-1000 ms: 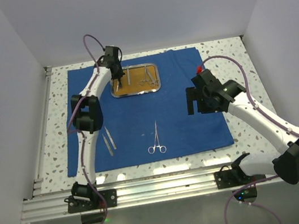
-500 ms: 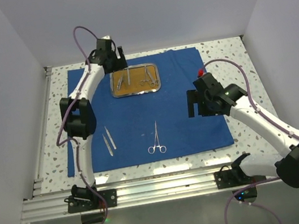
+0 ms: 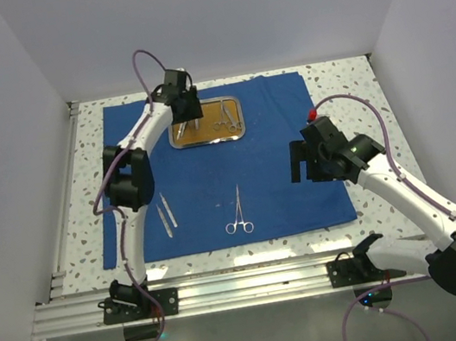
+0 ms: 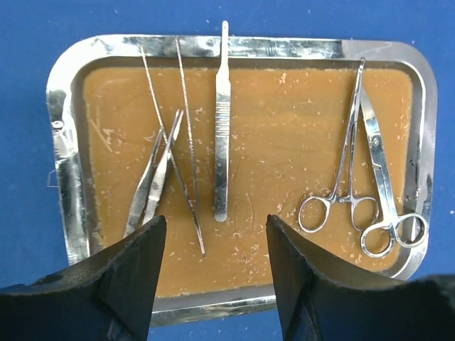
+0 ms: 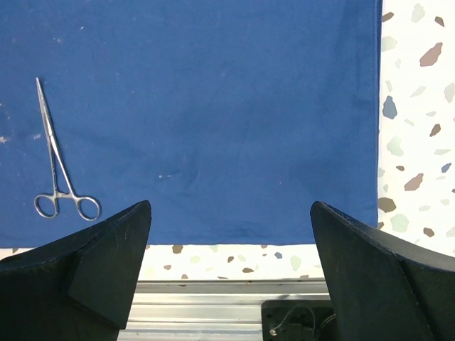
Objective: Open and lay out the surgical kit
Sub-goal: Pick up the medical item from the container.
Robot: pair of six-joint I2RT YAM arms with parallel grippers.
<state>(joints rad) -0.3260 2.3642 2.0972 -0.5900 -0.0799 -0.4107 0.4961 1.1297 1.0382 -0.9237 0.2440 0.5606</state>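
Fingers (image 4: pixel 106 284) cover two stretches of the tray (image 4: pixel 60 156) rim.

The royal-blue cloth wrap (image 3: pixel 278 153) lay spread flat. On its far part sat the steel tray (image 4: pixel 62 149) (orange-brown inside), holding tweezers (image 4: pixel 153 181), a flat straight handle (image 4: pixel 222 135) and two ring-handled instruments (image 4: pixel 350 142) overlapping at its right end. Nearer, on bare cloth, lay one ring-handled clamp (image 3: pixel 237 211), rings toward the near edge, with two slim tweezers (image 3: pixel 164 220) side by side to its left.
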